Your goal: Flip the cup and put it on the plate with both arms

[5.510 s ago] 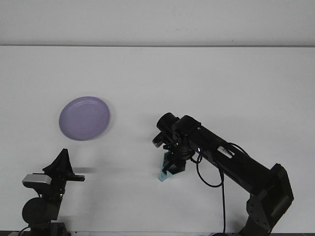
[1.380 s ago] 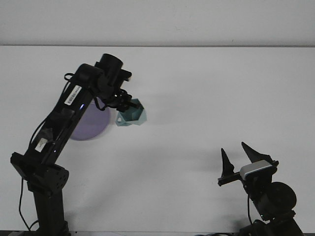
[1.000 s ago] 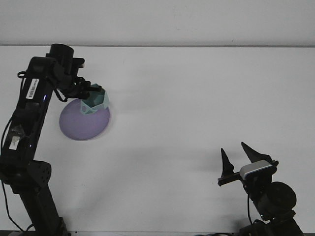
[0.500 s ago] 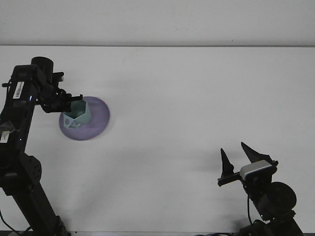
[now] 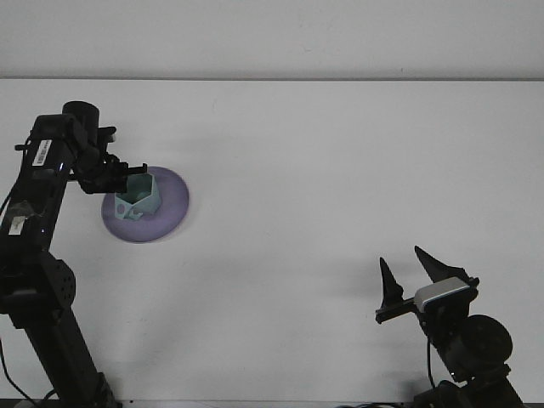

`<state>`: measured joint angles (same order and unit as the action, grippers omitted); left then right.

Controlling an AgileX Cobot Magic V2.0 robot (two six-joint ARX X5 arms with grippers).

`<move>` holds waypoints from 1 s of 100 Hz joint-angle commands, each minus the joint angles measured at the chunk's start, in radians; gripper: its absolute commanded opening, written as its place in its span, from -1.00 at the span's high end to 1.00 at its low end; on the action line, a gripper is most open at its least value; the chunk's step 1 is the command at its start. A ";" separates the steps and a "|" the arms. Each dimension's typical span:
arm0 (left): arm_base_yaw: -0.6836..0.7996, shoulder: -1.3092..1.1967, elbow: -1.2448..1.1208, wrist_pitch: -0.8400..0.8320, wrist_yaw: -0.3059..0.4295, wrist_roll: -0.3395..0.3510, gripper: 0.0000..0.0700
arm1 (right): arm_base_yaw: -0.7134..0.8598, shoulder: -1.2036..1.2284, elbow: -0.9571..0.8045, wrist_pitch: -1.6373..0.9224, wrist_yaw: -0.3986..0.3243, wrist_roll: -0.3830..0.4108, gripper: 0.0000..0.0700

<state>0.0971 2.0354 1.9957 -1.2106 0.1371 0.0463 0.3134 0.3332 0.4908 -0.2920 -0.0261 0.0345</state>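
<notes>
On the far left of the table [image 5: 340,170], my left gripper [image 5: 127,177] sits at the rim of the cup [image 5: 138,195], and that contact is the relation I am watching. The jaws reach down from above, nearly upright, and appear closed on the cup's upper edge, one finger showing above the mouth. From this single front view I judge them to be holding it rather than merely touching, though the dark fingers blur against the arm behind.

The cup, a pale teal faceted thing, stands on the purple plate [image 5: 170,208]. Its mouth faces up and slightly toward me, so its long axis runs close to vertical with perhaps a small tilt; I cannot say for certain that its base lies flat on the plate. It sits inside the plate's outline, only slightly left of the middle.

My right gripper [image 5: 412,276] is parked well apart at the near right corner, its jaws spread wide and empty, pointing up. The left arm is plainly the nearer one and the only one in play.

As I read it, the flip is done and the placing is nearly so. What the next move calls for, I think, is parting the left jaws and drawing back upward along the line they entered, without dragging the rim and tipping the cup.
</notes>
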 commanded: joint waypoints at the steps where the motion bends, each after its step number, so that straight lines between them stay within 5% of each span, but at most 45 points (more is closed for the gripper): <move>1: 0.001 0.017 0.021 -0.005 0.000 0.006 0.97 | 0.004 0.002 0.002 0.011 -0.002 0.014 -0.31; 29: -0.003 0.043 0.021 -0.016 0.001 0.007 0.88 | 0.004 0.002 0.002 0.011 -0.002 0.014 -0.31; 42: -0.003 0.043 0.021 -0.018 0.001 0.008 -0.23 | 0.004 0.002 0.002 0.011 -0.002 0.014 -0.31; 47: -0.003 0.041 0.022 -0.019 0.001 0.001 -0.46 | 0.004 0.002 0.002 0.010 -0.002 0.014 -0.31; 90: 0.014 -0.190 0.092 0.010 0.002 -0.014 -0.47 | 0.004 0.002 0.002 0.008 -0.001 0.014 -0.31; 100: 0.015 -0.288 0.092 0.040 0.002 -0.014 -0.22 | 0.004 0.002 0.002 0.008 -0.001 0.014 -0.31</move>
<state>0.1089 1.7695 2.0628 -1.1763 0.1371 0.0380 0.3134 0.3332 0.4908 -0.2932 -0.0261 0.0345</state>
